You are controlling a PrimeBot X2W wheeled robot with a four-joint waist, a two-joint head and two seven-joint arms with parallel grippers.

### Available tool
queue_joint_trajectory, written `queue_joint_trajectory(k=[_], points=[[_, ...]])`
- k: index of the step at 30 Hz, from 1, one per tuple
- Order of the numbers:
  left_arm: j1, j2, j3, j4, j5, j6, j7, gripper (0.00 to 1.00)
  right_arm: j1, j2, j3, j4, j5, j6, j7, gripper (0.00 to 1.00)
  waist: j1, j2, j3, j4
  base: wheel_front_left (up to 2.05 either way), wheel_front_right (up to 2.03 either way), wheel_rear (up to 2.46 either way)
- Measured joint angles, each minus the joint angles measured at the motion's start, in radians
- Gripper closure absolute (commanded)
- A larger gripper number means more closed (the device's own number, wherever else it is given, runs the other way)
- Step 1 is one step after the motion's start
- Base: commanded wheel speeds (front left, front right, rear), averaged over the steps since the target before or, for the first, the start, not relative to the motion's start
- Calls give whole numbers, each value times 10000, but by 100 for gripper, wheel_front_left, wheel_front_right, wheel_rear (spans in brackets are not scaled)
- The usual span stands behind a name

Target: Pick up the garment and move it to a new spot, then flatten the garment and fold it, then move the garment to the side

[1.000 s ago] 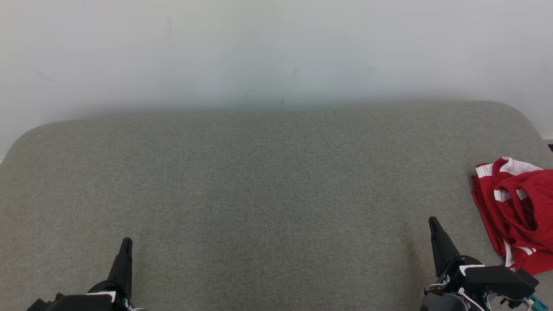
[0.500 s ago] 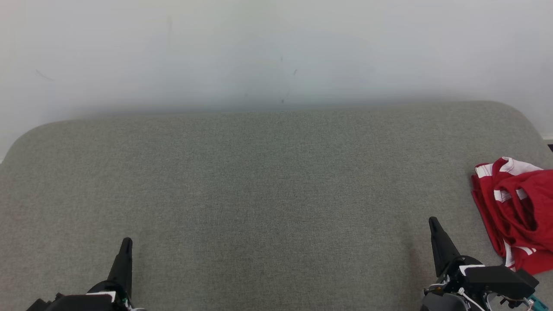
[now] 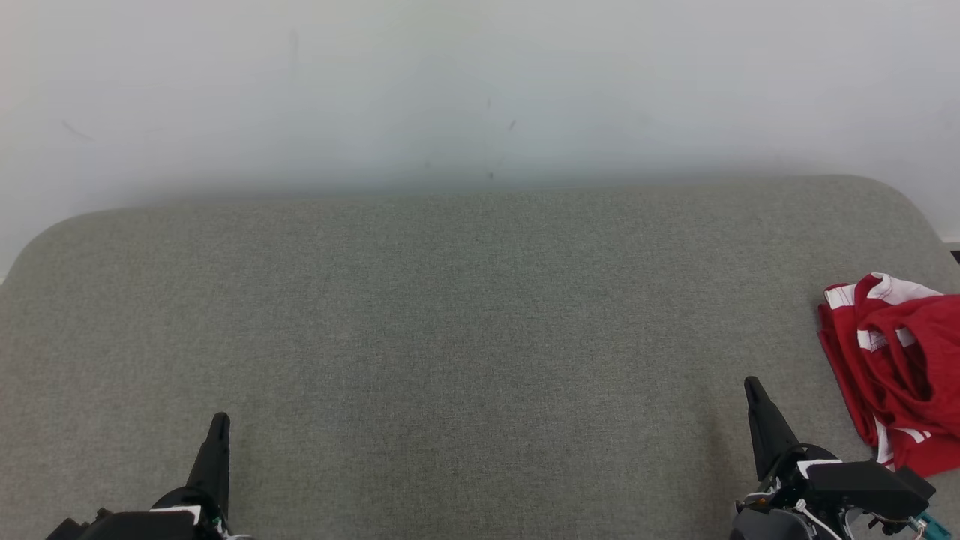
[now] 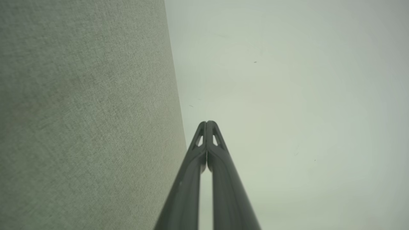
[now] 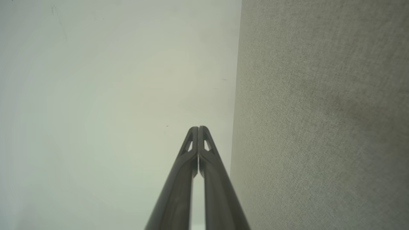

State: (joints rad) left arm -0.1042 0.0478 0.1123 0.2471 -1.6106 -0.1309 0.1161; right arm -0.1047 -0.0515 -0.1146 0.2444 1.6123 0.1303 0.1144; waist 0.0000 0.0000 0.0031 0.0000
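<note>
At the right edge of the grey fabric-covered desk [image 3: 465, 300], a crumpled red garment with white stripes [image 3: 900, 367] lies partly cut off by the picture's border. Near it, at the near right, the right gripper [image 3: 751, 384] hovers apart from the cloth, fingertips pressed together and holding nothing. At the near left, the left gripper [image 3: 218, 418] is likewise closed and empty. A pale wall [image 3: 480, 75] stands behind.

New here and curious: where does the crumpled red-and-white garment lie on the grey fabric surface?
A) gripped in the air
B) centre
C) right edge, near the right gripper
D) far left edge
C: the crumpled red-and-white garment lies on the grey fabric surface at its right edge, just right of the shut right gripper.
</note>
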Motion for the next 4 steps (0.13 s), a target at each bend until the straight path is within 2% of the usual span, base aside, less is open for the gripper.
queue_joint_trajectory(k=[4], points=[[0,0,2,0,0,0,0,100,0,0,0,0,0,0,0,100,0,0,0,0,0,0,0]])
